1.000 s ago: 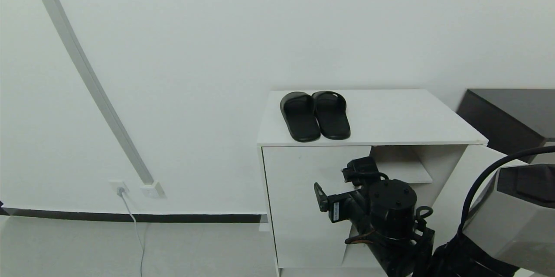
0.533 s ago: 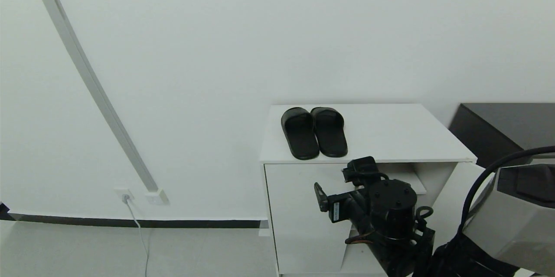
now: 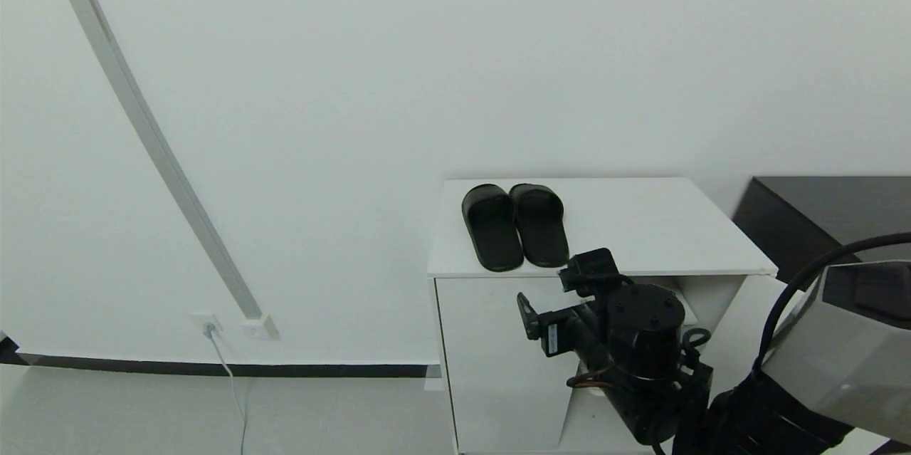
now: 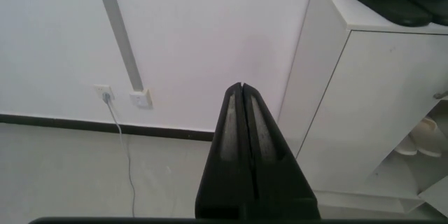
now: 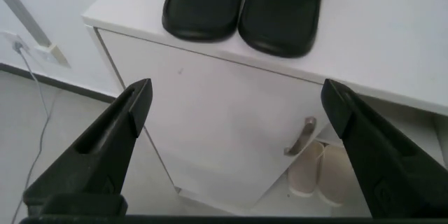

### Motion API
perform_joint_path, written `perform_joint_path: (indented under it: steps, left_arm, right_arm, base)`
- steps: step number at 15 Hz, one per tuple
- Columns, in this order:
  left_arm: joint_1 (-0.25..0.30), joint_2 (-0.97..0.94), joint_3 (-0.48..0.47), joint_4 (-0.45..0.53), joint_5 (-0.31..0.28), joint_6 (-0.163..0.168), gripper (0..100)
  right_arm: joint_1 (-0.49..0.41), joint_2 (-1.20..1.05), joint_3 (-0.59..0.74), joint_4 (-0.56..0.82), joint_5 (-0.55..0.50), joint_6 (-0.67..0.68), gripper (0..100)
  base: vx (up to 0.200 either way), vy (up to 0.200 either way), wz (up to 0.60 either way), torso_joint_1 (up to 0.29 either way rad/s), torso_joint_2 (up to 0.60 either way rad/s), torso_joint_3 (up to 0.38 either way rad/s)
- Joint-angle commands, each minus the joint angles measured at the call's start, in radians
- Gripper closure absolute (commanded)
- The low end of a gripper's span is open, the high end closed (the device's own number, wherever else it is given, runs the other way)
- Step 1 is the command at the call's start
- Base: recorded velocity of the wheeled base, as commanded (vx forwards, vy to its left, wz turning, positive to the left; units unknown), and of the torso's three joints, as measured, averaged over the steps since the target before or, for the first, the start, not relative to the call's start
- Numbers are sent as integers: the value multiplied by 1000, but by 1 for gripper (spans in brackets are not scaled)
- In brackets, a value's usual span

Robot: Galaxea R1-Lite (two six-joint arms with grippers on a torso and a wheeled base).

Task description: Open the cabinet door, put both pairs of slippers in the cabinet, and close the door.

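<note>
On the cabinet (image 3: 640, 223) top: black slippers (image 3: 515, 226) are lying just above your right gripper (image 5: 236, 91), which is hovering spread wide before the door (image 5: 210, 129); your left gripper (image 4: 241, 91) is sitting closed.

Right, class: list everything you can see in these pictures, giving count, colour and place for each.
cabinet: one, white, against the wall; left door shut, right side open
black slippers: one pair, black, side by side on the left part of the cabinet top
pale slippers: one pair, cream, low inside the open side
handle: one, grey, at the shut door's edge
socket: one, white, low on the wall
trunking: one, grey, slanting down the wall
dark table: one, black, right of the cabinet
left gripper: one, black, shut, empty, left of the cabinet
right gripper: one, black, open, before the shut door
</note>
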Motion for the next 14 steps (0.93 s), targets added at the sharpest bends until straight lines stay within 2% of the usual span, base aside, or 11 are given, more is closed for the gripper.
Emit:
perform_joint_path:
  steps: [1, 3, 4, 6, 9, 12, 14]
  left_arm:
    - [0, 0, 0, 0, 0, 0, 100]
    - [-1, 0, 0, 0, -1, 18, 100]
    - [0, 0, 0, 0, -1, 12, 100]
    - [-1, 0, 0, 0, -1, 15, 100]
    - [0, 0, 0, 0, -1, 14, 100]
    - [-1, 0, 0, 0, -1, 11, 100]
    - [0, 0, 0, 0, -3, 15, 100]
  right_arm:
    - [-18, -52, -121, 158, 8, 29, 0]
    - [-23, -98, -233, 399, 9, 134, 0]
    - [-23, -119, -296, 524, 11, 183, 0]
    - [-25, -118, -403, 661, 11, 233, 0]
    - [-25, -76, -468, 681, 12, 229, 0]
    - [-25, -50, -463, 678, 9, 229, 0]
    - [-25, -33, -455, 675, 8, 229, 0]
  base:
    - [0, 0, 0, 0, 0, 0]
    - [0, 0, 0, 0, 0, 0]
    - [0, 0, 0, 0, 0, 0]
    - [0, 0, 0, 0, 0, 0]
    - [0, 0, 0, 0, 0, 0]
    - [0, 0, 0, 0, 0, 0]
    - [200, 0, 0, 0, 0, 2]
